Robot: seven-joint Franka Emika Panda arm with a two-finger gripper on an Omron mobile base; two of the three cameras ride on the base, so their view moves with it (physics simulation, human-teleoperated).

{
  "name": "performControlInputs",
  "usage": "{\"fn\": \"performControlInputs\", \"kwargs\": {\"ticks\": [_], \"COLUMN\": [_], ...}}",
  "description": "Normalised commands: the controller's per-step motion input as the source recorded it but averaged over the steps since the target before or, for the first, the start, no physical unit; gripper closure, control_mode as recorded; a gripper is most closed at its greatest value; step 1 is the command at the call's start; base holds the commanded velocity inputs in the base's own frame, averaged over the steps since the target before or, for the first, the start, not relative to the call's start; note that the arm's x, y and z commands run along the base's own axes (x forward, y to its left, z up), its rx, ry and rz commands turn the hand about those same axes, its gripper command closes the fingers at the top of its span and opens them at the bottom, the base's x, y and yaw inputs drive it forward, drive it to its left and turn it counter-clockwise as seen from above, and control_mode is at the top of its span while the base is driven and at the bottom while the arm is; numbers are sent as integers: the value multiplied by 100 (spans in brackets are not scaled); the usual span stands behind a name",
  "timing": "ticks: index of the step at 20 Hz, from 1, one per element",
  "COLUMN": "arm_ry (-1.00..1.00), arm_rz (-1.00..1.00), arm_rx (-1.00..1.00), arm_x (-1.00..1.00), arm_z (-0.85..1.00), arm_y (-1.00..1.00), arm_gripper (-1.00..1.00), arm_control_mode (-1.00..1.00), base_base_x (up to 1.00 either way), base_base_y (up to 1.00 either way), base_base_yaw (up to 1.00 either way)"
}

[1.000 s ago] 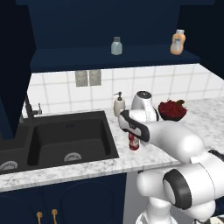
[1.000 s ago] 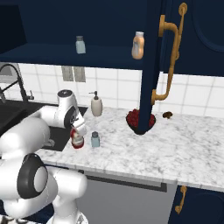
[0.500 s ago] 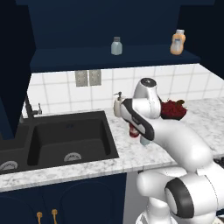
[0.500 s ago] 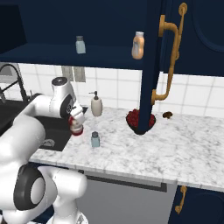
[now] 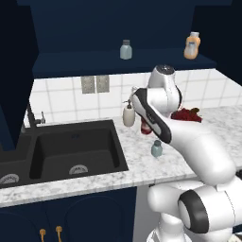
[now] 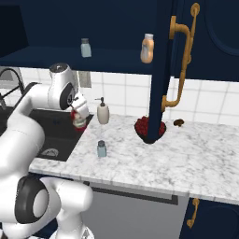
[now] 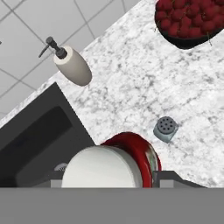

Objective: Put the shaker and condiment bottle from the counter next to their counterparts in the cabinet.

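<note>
The cabinet [image 5: 118, 28] rose dark navy over the scene, its shelf board carrying the counterparts: a pale capped shaker on the shelf [image 5: 125, 49] and, well apart to its right, an orange bottle [image 5: 191, 45]. Below ran the counter [image 6: 196, 158], white-grey marbled stone with the black sink [image 5: 71, 151] set into its left part. The white arm [image 5: 189, 142] reached across the stone and the gripper [image 6: 78, 113] was clamped on the condiment bottle [image 6: 79, 116], which hung in the air above the counter's edge by the sink; from the hand view its pale cap and red body sat right between the fingers. A dark bowl of red fruit [image 7: 190, 22] stood near the tiled wall, and a cream soap dispenser [image 6: 102, 112] stood just beside the lifted bottle. The shaker [image 6: 101, 149] stood alone on the stone, upright, near the counter's front edge.
</note>
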Motion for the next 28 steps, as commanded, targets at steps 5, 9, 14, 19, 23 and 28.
{"fn": "performControlInputs", "kwargs": {"ticks": [5,9,14,19,23,28], "arm_ry": [0,-3,-13,-24,-23,-8], "arm_rz": [0,0,0,0,0,0], "arm_rx": [0,0,-1,-10,-5,0], "arm_x": [0,0,0,0,0,0], "arm_z": [82,71,57,33,26,33], "arm_y": [-7,-17,-15,-2,-6,-17], "arm_gripper": [100,100,100,100,100,100], "arm_control_mode": [-100,-100,-100,-100,-100,-100], "base_base_x": [0,0,0,0,0,0], "base_base_y": [0,0,0,0,0,0], "base_base_yaw": [0,0,0,0,0,0]}}
